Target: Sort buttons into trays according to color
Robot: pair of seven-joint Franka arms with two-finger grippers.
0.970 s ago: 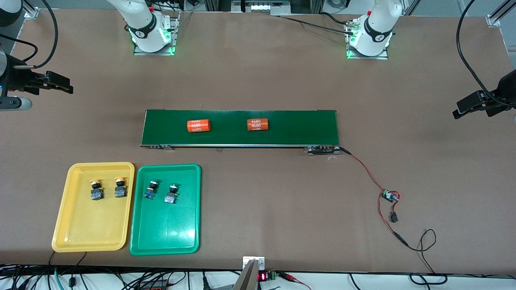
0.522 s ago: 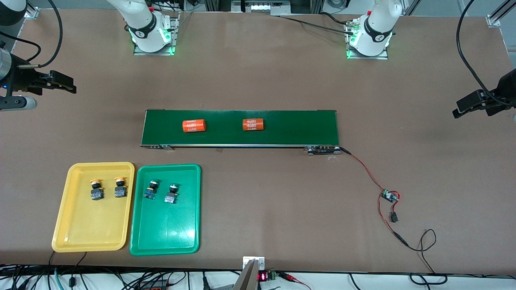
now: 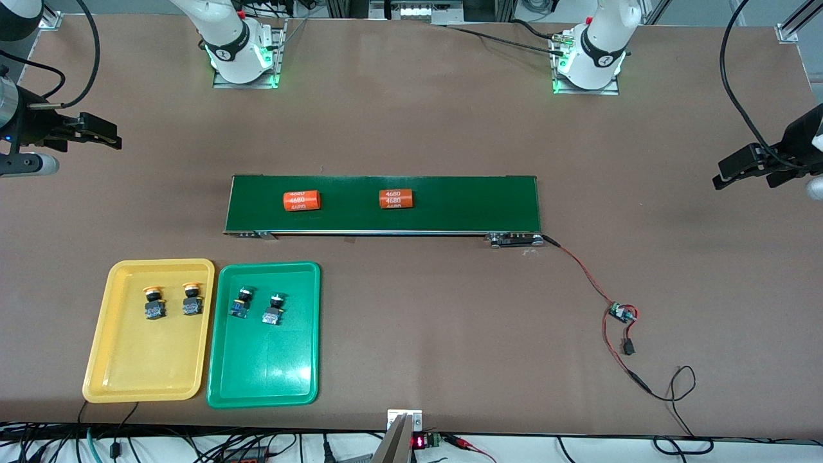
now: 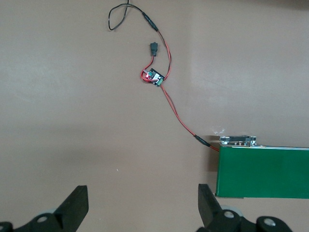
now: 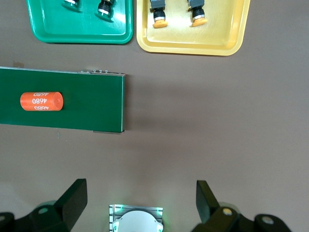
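Buttons first: we see both yellow-orange buttons (image 3: 172,300) in the yellow tray (image 3: 116,366) and both green buttons (image 3: 257,306) in the green tray (image 3: 263,379), so sorting looks finished. Farther up the surface (image 3: 418,321), orange cylinders (image 3: 301,200) sit on the conveyor belt (image 3: 463,206). Left gripper (image 4: 142,205) and right gripper (image 5: 141,203) hover at their ends, fingers spread, empty. We'd say the only risk is a needless reach nudging a tray.

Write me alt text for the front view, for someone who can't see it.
Two yellow buttons sit in a yellow tray and two green buttons in a green tray, the trays side by side. Farther from the camera, two orange cylinders lie on a dark-green belt. The open left gripper and right gripper hang over the table's ends.
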